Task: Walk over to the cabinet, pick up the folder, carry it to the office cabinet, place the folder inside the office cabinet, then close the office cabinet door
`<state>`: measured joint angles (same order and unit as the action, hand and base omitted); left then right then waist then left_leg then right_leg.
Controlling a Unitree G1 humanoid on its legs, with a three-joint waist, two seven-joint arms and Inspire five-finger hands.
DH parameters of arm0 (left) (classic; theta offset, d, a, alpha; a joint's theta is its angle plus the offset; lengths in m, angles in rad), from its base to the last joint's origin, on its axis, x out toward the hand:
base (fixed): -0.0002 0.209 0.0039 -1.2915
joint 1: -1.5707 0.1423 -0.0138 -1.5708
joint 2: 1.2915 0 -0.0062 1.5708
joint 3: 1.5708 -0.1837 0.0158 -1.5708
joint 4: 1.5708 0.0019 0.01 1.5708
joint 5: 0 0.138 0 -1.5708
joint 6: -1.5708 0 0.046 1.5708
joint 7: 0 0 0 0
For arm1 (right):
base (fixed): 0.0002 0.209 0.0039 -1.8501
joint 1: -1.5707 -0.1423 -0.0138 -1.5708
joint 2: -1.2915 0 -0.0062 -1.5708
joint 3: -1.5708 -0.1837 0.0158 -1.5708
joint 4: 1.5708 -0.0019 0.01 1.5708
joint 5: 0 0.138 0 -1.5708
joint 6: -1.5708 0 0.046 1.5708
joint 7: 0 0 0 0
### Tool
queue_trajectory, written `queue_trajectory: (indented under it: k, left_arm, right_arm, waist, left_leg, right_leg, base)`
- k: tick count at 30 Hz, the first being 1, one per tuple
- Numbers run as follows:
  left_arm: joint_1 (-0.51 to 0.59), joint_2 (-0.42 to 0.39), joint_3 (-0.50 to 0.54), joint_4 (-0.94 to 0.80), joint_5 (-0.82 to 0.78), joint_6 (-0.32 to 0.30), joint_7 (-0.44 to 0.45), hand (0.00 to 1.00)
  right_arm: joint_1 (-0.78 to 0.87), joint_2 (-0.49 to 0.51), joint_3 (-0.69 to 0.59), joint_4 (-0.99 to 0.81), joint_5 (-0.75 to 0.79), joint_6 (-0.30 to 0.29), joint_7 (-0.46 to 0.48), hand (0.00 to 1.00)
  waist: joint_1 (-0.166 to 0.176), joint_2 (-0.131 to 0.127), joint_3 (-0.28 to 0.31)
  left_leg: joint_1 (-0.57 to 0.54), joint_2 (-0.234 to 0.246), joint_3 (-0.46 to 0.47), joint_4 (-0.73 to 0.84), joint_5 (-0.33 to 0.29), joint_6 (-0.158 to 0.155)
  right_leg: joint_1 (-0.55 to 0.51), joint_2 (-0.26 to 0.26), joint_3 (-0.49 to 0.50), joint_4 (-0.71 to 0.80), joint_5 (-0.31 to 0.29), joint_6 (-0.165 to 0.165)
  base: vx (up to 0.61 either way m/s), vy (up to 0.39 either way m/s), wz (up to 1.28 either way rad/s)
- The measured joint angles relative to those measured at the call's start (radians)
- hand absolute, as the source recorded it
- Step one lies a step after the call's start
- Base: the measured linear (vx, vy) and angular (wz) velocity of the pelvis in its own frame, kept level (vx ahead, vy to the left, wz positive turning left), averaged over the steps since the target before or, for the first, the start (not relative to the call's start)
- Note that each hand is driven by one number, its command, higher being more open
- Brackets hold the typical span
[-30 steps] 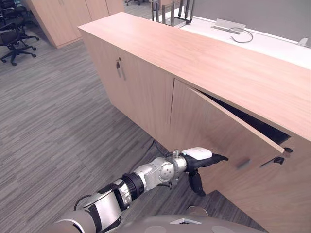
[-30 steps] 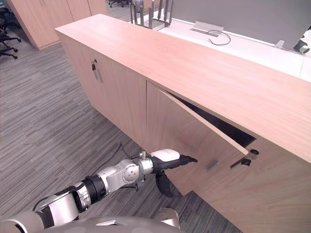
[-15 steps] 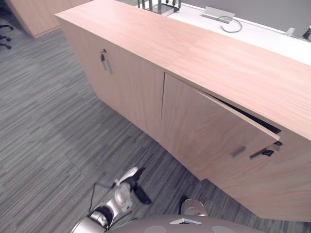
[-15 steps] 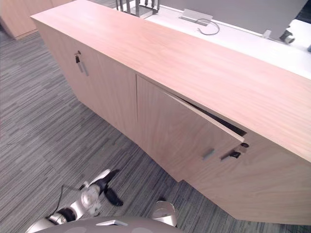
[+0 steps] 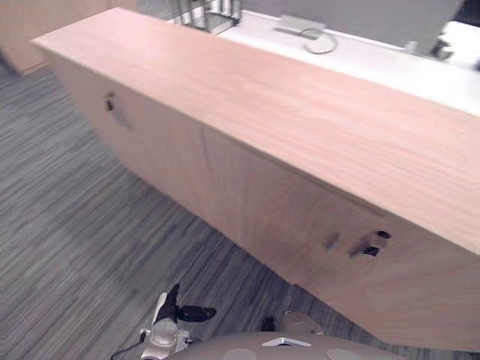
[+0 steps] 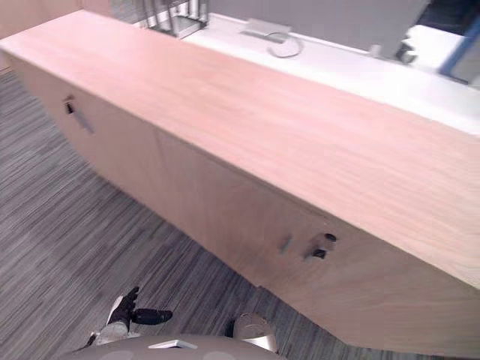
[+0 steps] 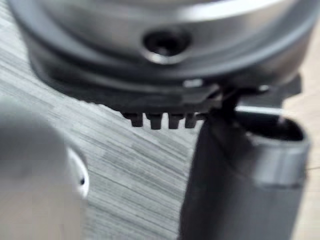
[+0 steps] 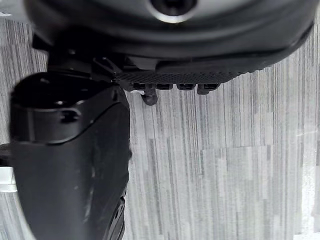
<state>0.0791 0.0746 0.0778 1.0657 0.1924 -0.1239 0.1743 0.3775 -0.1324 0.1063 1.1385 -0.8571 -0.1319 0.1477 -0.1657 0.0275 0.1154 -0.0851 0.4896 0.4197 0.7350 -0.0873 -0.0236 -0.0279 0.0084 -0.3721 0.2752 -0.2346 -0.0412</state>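
Note:
The long light-wood office cabinet runs across the view. Its right door lies flush with the cabinet front, so the inside is hidden. A small handle sits near that door's edge, with a dark key lock just beside it. My left hand hangs low above the carpet, well clear of the door, open and holding nothing; its thumb fills much of the left wrist view. My right hand hovers open over the carpet, empty.
Another cabinet door with a handle lies further left. Behind the cabinet stands a white desk with a looped cable and a dark rack. Grey striped carpet spreads in front of the cabinet.
The right door went from ajar to flush shut. My left hand left the door and dropped low toward the floor. The camera has shifted to the right.

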Motion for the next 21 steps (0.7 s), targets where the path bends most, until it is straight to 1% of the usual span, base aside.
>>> queue_trajectory:
  k: [1, 2, 3, 4, 5, 6, 7, 8, 9, 10, 11, 12, 13, 14, 15, 16, 17, 18, 20, 21]
  left_arm:
    - [0.002, -0.005, 0.006, 0.000, -0.001, 0.000, -0.001, 1.00]
    - [-0.002, -0.017, 0.006, 0.003, -0.002, -0.001, -0.009, 1.00]
    - [-0.005, -0.029, 0.006, 0.002, -0.005, -0.004, -0.021, 1.00]
    - [-0.008, -0.030, 0.006, 0.003, -0.014, -0.007, -0.030, 1.00]
    - [-0.008, -0.030, 0.011, 0.003, -0.036, -0.007, -0.039, 1.00]
    - [-0.008, -0.030, 0.021, 0.003, -0.056, -0.008, -0.047, 1.00]
    - [-0.008, -0.030, 0.033, 0.004, -0.096, -0.009, -0.056, 1.00]
    - [-0.008, -0.032, 0.043, 0.005, -0.116, -0.009, -0.060, 1.00]
    - [-0.008, -0.035, 0.059, 0.005, -0.151, -0.011, -0.073, 1.00]
    - [0.001, -0.041, 0.070, 0.005, -0.197, -0.021, -0.092, 1.00]
    - [0.005, -0.048, 0.089, 0.007, -0.226, -0.026, -0.105, 1.00]
    - [0.002, -0.049, 0.109, 0.019, -0.250, -0.025, -0.121, 1.00]
    - [0.002, -0.044, 0.124, 0.019, -0.270, -0.027, -0.131, 1.00]
    - [0.006, -0.034, 0.137, 0.020, -0.281, -0.026, -0.148, 1.00]
    - [0.009, -0.025, 0.138, 0.024, -0.303, -0.024, -0.160, 1.00]
    - [0.010, -0.023, 0.142, 0.025, -0.308, -0.021, -0.162, 1.00]
    - [0.010, -0.023, 0.150, 0.026, -0.309, -0.013, -0.165, 1.00]
    - [0.012, -0.025, 0.154, 0.029, -0.304, -0.006, -0.171, 1.00]
    - [0.024, -0.026, 0.141, 0.037, -0.299, -0.005, -0.177, 1.00]
    - [0.029, -0.023, 0.121, 0.038, -0.299, -0.005, -0.178, 1.00]
  right_arm:
    - [-0.002, -0.006, 0.004, 0.001, 0.006, 0.002, -0.002, 1.00]
    - [-0.011, -0.016, 0.004, 0.001, 0.012, 0.009, -0.006, 1.00]
    - [-0.022, -0.032, 0.003, 0.001, 0.022, 0.013, -0.009, 1.00]
    - [-0.024, -0.037, 0.002, 0.001, 0.024, 0.015, -0.010, 1.00]
    - [-0.031, -0.043, 0.002, 0.006, 0.032, 0.018, -0.009, 1.00]
    - [-0.041, -0.050, 0.002, 0.014, 0.041, 0.021, -0.009, 1.00]
    - [-0.055, -0.051, 0.001, 0.021, 0.041, 0.026, -0.011, 1.00]
    - [-0.064, -0.051, 0.002, 0.024, 0.040, 0.029, -0.011, 1.00]
    - [-0.074, -0.047, 0.003, 0.023, 0.040, 0.031, -0.011, 1.00]
    - [-0.077, -0.046, 0.009, 0.011, 0.040, 0.027, -0.010, 1.00]
    - [-0.080, -0.047, 0.017, 0.003, 0.040, 0.027, -0.011, 1.00]
    - [-0.083, -0.030, 0.023, 0.000, 0.040, 0.028, -0.010, 1.00]
    - [-0.081, -0.025, 0.030, -0.008, 0.040, 0.019, -0.008, 1.00]
    - [-0.085, -0.007, 0.046, -0.009, 0.040, 0.027, -0.005, 1.00]
    - [-0.082, 0.007, 0.049, -0.007, 0.040, 0.047, -0.007, 1.00]
    - [-0.081, 0.014, 0.049, -0.007, 0.040, 0.055, -0.007, 1.00]
    - [-0.074, 0.021, 0.050, -0.005, 0.040, 0.061, -0.005, 1.00]
    - [-0.074, 0.033, 0.054, 0.002, 0.041, 0.060, -0.001, 1.00]
    - [-0.078, 0.032, 0.041, 0.029, 0.050, 0.056, 0.004, 1.00]
    - [-0.078, 0.036, 0.026, 0.039, 0.059, 0.064, 0.000, 1.00]
  waist:
    - [0.006, -0.002, -0.001]
    - [0.017, -0.001, -0.003]
    - [0.021, -0.002, 0.001]
    - [0.024, -0.003, 0.002]
    - [0.029, -0.006, 0.003]
    - [0.044, -0.007, 0.006]
    - [0.062, -0.006, 0.009]
    - [0.070, -0.005, 0.013]
    - [0.079, -0.003, 0.022]
    - [0.088, 0.013, 0.022]
    - [0.095, 0.018, 0.021]
    - [0.093, 0.008, 0.018]
    - [0.093, -0.006, 0.011]
    - [0.093, -0.032, 0.008]
    - [0.094, -0.044, 0.003]
    - [0.095, -0.051, -0.001]
    - [0.101, -0.056, -0.005]
    - [0.108, -0.059, -0.013]
    - [0.103, -0.057, -0.043]
    - [0.102, -0.056, -0.056]
  left_leg:
    - [-0.021, -0.003, -0.047, 0.035, -0.007, -0.007]
    - [-0.044, -0.036, -0.114, 0.058, -0.049, -0.048]
    - [-0.056, -0.081, -0.142, 0.048, -0.088, -0.070]
    - [-0.062, -0.107, -0.157, 0.034, -0.106, -0.074]
    - [-0.070, -0.154, -0.186, 0.004, -0.134, -0.079]
    - [-0.081, -0.226, -0.249, -0.051, -0.168, -0.092]
    - [-0.087, -0.293, -0.315, -0.121, -0.185, -0.108]
    - [-0.087, -0.321, -0.336, -0.158, -0.185, -0.108]
    - [-0.082, -0.362, -0.368, -0.247, -0.176, -0.109]
    - [-0.082, -0.378, -0.385, -0.382, -0.080, -0.097]
    - [-0.079, -0.376, -0.379, -0.389, -0.027, -0.072]
    - [-0.059, -0.385, -0.346, -0.415, -0.023, -0.068]
    - [-0.040, -0.392, -0.326, -0.448, -0.013, -0.055]
    - [-0.015, -0.410, -0.291, -0.504, 0.004, -0.041]
    - [0.001, -0.423, -0.264, -0.550, 0.019, -0.033]
    - [0.011, -0.429, -0.251, -0.572, 0.027, -0.027]
    - [0.042, -0.442, -0.229, -0.623, 0.046, -0.022]
    - [0.083, -0.458, -0.213, -0.689, 0.071, -0.017]
    - [0.132, -0.479, -0.207, -0.784, 0.110, -0.009]
    - [0.148, -0.487, -0.210, -0.819, 0.127, -0.004]
  right_leg:
    - [0.011, 0.010, 0.024, -0.010, 0.004, -0.007]
    - [0.020, 0.012, 0.069, -0.025, 0.013, -0.022]
    - [0.034, 0.013, 0.119, -0.040, 0.020, -0.033]
    - [0.044, 0.012, 0.143, -0.046, 0.022, -0.034]
    - [0.057, 0.011, 0.180, -0.054, 0.023, -0.034]
    - [0.073, 0.008, 0.233, -0.062, 0.023, -0.033]
    - [0.089, 0.006, 0.286, -0.068, 0.025, -0.031]
    - [0.098, 0.005, 0.311, -0.068, 0.025, -0.030]
    - [0.112, 0.002, 0.349, -0.070, 0.027, -0.026]
    - [0.119, 0.010, 0.381, -0.076, 0.023, 0.002]
    - [0.120, 0.013, 0.398, -0.084, 0.020, 0.019]
    - [0.122, -0.005, 0.420, -0.099, 0.031, 0.038]
    - [0.123, -0.017, 0.427, -0.109, 0.038, 0.048]
    - [0.118, -0.041, 0.441, -0.129, 0.045, 0.061]
    - [0.114, -0.058, 0.454, -0.145, 0.056, 0.077]
    - [0.113, -0.064, 0.459, -0.151, 0.061, 0.085]
    - [0.111, -0.076, 0.463, -0.158, 0.069, 0.097]
    - [0.113, -0.086, 0.466, -0.158, 0.072, 0.101]
    - [0.116, -0.097, 0.463, -0.174, 0.072, 0.102]
    - [0.121, -0.096, 0.457, -0.183, 0.073, 0.103]
  base:
    - [0.24, -0.164, -1.21]
    - [0.32, -0.092, -1.21]
    - [0.28, -0.060, -1.16]
    - [0.25, -0.011, -0.96]
    - [0.19, 0.044, -1.03]
    - [0.26, 0.102, -1.41]
    - [0.19, 0.131, -1.40]
    - [0.20, 0.211, -1.39]
    - [0.19, 0.234, -1.45]
    - [0.19, 0.245, -1.47]
    - [0.17, 0.233, -1.22]
    - [0.14, 0.185, -0.70]
    - [0.14, 0.191, -0.64]
    - [0.10, 0.136, -0.56]
    - [0.10, 0.121, -0.51]
    - [0.10, 0.104, -0.44]
    - [0.09, 0.090, -0.45]
    - [0.07, 0.086, -0.43]
    - [0.07, 0.063, -0.14]
    - [0.05, 0.039, 0.03]
